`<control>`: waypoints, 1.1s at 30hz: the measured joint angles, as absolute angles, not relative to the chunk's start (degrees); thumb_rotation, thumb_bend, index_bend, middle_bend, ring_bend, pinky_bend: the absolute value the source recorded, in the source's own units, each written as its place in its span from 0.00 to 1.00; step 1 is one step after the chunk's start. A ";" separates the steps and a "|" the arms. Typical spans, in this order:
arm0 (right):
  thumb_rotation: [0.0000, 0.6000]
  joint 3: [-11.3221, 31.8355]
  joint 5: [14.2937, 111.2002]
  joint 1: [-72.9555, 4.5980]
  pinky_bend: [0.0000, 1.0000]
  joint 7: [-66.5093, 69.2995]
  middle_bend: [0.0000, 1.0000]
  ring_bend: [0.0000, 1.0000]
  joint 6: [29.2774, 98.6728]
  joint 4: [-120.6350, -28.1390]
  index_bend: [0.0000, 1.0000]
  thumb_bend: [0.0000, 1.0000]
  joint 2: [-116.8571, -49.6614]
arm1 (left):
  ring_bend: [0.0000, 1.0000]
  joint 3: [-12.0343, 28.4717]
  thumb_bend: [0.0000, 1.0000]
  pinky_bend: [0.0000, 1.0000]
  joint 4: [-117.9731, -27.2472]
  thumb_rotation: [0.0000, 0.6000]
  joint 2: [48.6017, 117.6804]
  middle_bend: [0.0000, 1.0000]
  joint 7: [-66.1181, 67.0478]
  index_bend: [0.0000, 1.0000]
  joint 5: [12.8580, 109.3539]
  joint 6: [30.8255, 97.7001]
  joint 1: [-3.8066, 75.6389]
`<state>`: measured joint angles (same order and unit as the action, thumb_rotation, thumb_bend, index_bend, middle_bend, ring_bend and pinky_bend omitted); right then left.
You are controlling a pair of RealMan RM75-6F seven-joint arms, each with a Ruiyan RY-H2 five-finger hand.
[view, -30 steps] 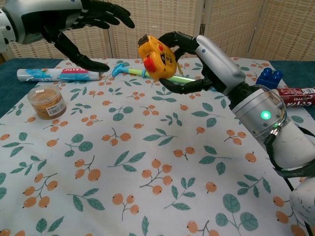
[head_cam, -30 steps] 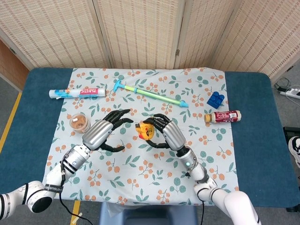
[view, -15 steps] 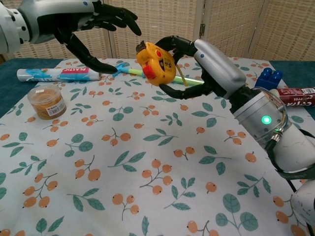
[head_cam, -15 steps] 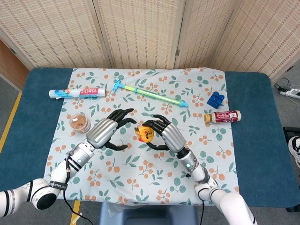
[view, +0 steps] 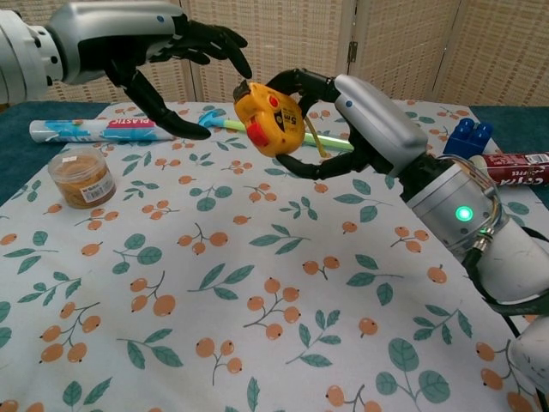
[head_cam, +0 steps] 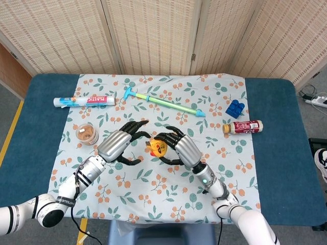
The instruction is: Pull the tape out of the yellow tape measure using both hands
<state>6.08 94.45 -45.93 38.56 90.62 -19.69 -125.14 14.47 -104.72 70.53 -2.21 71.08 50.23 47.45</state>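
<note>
Head view: right robot hand (head_cam: pixel 178 148) grips the yellow tape measure (head_cam: pixel 158 147) above the tabletop (head_cam: pixel 271 168), mid-cloth. Left robot hand (head_cam: pixel 120 144) is spread, holding nothing, just beside it.

Chest view: tape measure (view: pixel 269 118) is lifted; left fingers (view: pixel 225 40) reach close. No tape out yet, so the pull is still to do.

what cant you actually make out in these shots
- Tape tip on the yellow tape measure: chest view shows no clear tab; in head view the case is too small and wrapped by the right hand.
- Whether the left hand touches the case: chest view leaves its fingers close; contact unclear.
- Print on the tube and bottle: too small in head view, bottle cut off in chest view.
</note>
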 measured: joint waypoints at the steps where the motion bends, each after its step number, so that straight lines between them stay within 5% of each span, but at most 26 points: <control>1: 1.00 6.01 94.42 -45.93 0.18 38.55 0.53 0.40 90.61 -19.61 0.60 0.40 -125.15 | 0.00 14.41 0.26 0.00 -104.74 1.00 70.57 0.01 -2.08 0.30 70.96 50.25 47.51; 33: 1.00 4.64 93.19 -46.19 0.16 38.12 0.53 0.40 89.39 -18.25 0.60 0.40 -125.30 | 0.04 14.08 0.26 0.00 -102.86 1.00 72.66 0.11 -1.70 0.54 69.09 52.45 47.75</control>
